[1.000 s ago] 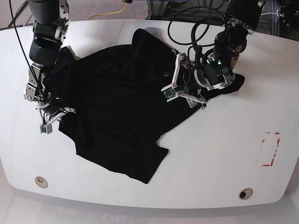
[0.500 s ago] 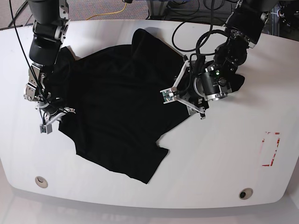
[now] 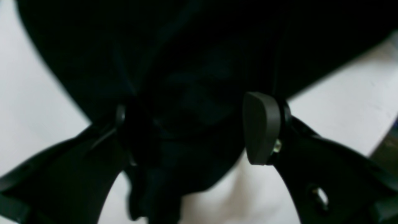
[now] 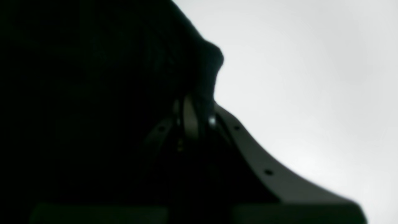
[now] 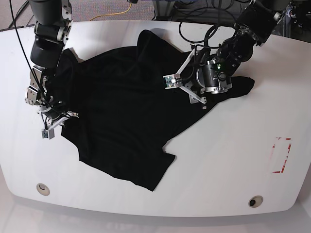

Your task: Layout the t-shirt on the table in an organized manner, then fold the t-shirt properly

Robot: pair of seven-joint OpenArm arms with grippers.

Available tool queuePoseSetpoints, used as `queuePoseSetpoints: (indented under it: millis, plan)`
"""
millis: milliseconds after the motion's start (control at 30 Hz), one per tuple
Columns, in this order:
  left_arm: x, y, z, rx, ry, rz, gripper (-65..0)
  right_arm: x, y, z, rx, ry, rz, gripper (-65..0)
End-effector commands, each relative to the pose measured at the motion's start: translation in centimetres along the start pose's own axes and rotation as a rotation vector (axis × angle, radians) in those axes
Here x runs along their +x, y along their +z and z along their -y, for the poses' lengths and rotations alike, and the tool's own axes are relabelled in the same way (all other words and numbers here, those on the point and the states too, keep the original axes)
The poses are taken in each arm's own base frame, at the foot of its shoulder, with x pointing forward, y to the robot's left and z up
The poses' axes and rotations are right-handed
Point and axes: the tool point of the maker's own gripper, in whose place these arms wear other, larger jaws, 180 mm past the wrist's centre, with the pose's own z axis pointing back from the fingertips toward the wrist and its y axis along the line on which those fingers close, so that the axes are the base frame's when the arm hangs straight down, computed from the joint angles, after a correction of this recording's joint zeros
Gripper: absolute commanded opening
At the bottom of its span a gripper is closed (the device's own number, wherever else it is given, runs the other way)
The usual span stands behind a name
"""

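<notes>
A black t-shirt (image 5: 121, 116) lies spread but rumpled across the middle and left of a large glossy white bench (image 5: 233, 160), seen from above. One corner of its lower edge points toward the near edge of the bench, and a sleeve (image 5: 240, 87) reaches out to the right.

The left gripper (image 5: 187, 90), on the right side of the overhead view, hangs over the shirt's right edge, beside that sleeve. In its wrist camera its jaws stand wide apart, with a bunched fold of black cloth (image 3: 186, 140) between them; one dark finger pad (image 3: 259, 127) is clear of the fabric, the other is lost in the dark cloth, so I cannot tell whether it touches.

The right gripper (image 5: 48, 119), on the left side of the overhead view, sits at the shirt's left edge. Its wrist camera is blurred and mostly dark, but its jaws appear pressed together on a small peak of the shirt's edge (image 4: 208, 71), white bench behind.

A red tape rectangle (image 5: 281, 155) is marked on the bench well to the right of the shirt. Two round grommet holes (image 5: 255, 201) sit near the front edge.
</notes>
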Motion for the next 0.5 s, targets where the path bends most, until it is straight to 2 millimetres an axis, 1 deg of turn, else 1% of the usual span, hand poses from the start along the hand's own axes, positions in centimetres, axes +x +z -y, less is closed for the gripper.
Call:
queuePoseSetpoints:
  millis: [0, 467]
  plan:
    - [0.52, 0.52, -0.58, 0.018, -0.008, 0.021, -22.9, 2.95, 0.48, 0.41, -0.001, 0.01, 0.074, -65.0]
    - [0.78, 0.53, -0.63, 0.018, -0.011, 0.027, -22.9, 2.95, 0.48, 0.41, -0.001, 0.01, 0.074, -65.0]
